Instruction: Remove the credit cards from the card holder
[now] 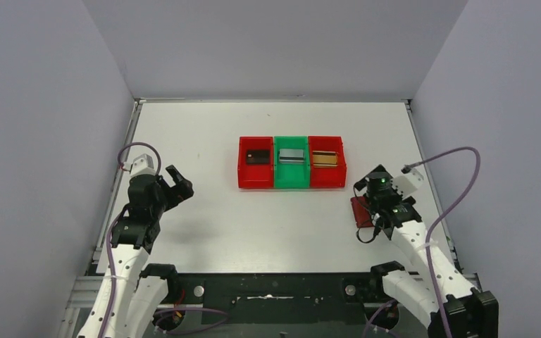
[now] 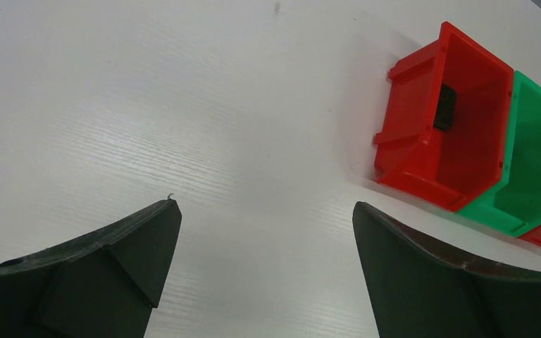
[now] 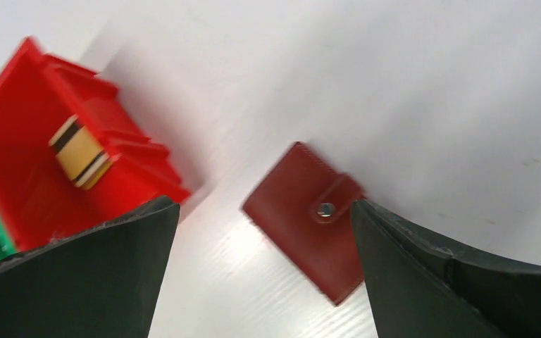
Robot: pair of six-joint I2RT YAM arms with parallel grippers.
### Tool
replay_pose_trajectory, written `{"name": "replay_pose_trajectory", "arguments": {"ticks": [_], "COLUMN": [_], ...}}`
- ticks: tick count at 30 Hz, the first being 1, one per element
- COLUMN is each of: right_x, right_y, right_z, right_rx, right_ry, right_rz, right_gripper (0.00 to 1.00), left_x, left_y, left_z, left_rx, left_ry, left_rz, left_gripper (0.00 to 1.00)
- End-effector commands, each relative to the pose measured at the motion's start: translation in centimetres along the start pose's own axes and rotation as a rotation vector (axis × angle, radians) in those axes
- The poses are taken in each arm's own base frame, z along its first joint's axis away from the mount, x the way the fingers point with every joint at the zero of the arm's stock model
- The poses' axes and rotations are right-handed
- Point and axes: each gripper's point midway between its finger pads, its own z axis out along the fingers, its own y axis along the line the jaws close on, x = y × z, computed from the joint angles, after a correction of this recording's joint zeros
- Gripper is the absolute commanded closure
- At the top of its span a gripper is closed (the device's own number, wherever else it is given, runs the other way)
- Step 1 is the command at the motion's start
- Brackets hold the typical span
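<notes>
Snap clasp (image 3: 329, 205) on card holder (image 3: 292, 215), plain only from right wrist

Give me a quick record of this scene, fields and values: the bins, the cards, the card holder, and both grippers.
bins: left red bin, green bin, right red bin, side by side in a row
cards: black card in left red bin; silver card in green bin; gold card in right red bin
card holder: closed, clasp fastened, flat on the table, near-right of the bins
left gripper: open, empty, left of the bins
right gripper: open, empty, above the card holder
</notes>
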Motion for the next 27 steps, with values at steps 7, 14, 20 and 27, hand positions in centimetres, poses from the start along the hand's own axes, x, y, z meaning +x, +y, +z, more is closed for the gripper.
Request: {"name": "replay_pose_trajectory", "arguments": {"ticks": [7,14,20,27], "right_x": [3.4,5.1,7.4,9.5], "right_y": [-6.1,-5.5,-5.8,-3.2], "right_z": [3.7,4.0,3.2,1.2], "right_rx": [0.026,-0.018,-0.029,-0.073], "right_ry": [0.238,0.309,0.344,0.375], "right_rz": [0.097,0.033,0.006,-0.062], "right_gripper": [0.09,0.31,0.56,0.63], "left_x": [-1.4,-1.4,-1.4,-1.4], "left_y": [-1.2,-1.1,-1.2,-1.2], "left_z": [0.1,0.1,0.1,0.0], "left_rx": [0.053,0.047,0.049,0.053], "left_ry": [-0.04,-0.04,-0.042,-0.043], "left_rz": [0.0,0.0,-0.002,-0.004], "left_gripper": [0.05,0.05,0.05,0.05]}}
